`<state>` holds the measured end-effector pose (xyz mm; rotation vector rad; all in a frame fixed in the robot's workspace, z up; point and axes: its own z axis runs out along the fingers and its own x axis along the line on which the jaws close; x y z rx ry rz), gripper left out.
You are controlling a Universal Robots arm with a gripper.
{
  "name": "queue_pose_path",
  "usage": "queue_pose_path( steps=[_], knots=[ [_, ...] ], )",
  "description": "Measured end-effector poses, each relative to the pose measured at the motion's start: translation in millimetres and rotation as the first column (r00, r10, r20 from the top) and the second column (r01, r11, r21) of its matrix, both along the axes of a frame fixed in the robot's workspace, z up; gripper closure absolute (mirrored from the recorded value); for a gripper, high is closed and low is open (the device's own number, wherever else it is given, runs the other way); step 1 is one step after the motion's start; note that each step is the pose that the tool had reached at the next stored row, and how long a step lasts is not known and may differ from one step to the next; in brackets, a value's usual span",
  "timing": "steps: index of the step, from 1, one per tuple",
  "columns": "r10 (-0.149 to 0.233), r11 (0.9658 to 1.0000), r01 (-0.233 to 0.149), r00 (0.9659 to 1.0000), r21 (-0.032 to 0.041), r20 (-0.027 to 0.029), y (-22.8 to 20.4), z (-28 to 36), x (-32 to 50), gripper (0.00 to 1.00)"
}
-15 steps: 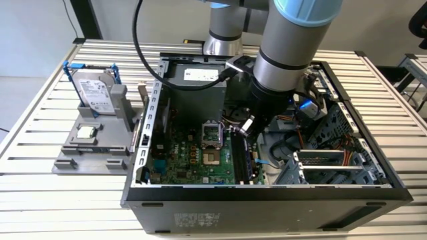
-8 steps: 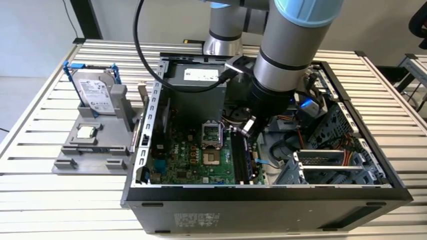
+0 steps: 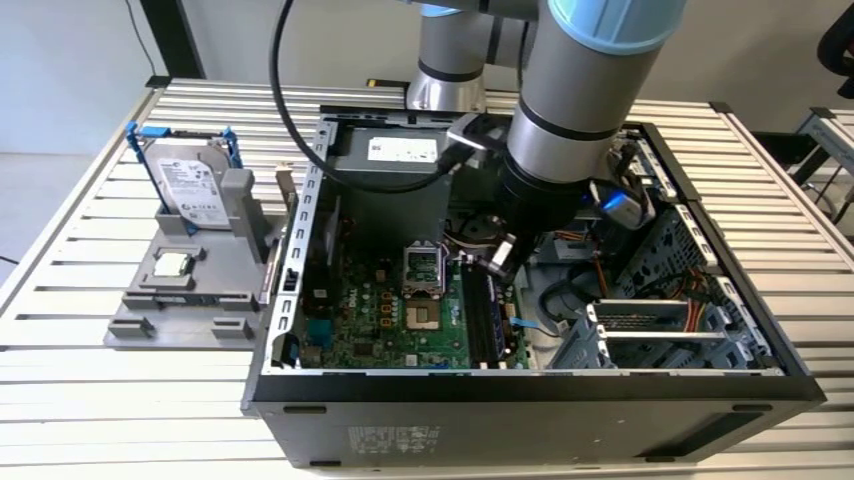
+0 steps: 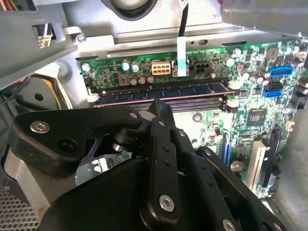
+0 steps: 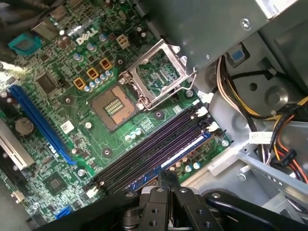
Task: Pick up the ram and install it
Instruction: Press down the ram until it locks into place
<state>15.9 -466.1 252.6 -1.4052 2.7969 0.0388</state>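
**Claw.** In the first wrist view the claw (image 5: 167, 177) is seen with its two fingers drawn together, with no gap of note between them. Nothing is held between them. It hangs inside the open case (image 3: 534, 385), tips pointed down at the memory slots (image 5: 144, 154).

**Ram.** The ram (image 4: 163, 90) is found directly ahead of the fingertips and just apart from them. It stands on edge in the slot nearest the board's rim and appears to be seated along its whole length. Whether the white latches (image 5: 201, 111) at the slot ends are fully closed cannot be told.

**Handling.** The ram is judged light, thin and stiff, and brittle under bending or twisting. Its flat faces carry chips and a label, so they are poor places for a hold. The long bare top edge, near mid-length, is judged the safest place for contact. Force is best kept straight down the slot.

**Surface.** The motherboard (image 5: 62, 144) beneath the claw is crowded with capacitors. An open processor socket (image 5: 113, 107) lies beyond the slots.

**Room.** Clearance is tight. Bundled cables (image 5: 284, 125) and a metal wall lie beside the claw, on the side away from the socket. The case rests on a slatted tabletop (image 3: 80, 300).
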Motion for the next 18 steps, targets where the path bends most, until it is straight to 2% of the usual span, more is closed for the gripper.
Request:
queue_pose_path(
  steps=[4, 8, 14, 18],
  knots=[
    [0.059, 0.9983, -0.059, 0.9983, -0.0001, 0.0004, 0.0, 0.0, -0.1, 1.00],
    [0.120, 0.9928, -0.120, 0.9928, -0.0001, 0.0005, 0.0, 0.0, 0.0, 1.00],
    [0.199, 0.9801, -0.199, 0.9801, 0.0000, 0.0007, 0.0, 0.0, 0.0, 1.00],
    [0.236, 0.9717, -0.236, 0.9717, 0.0000, 0.0012, 0.0, 0.0, 0.0, 1.00]
  ],
)
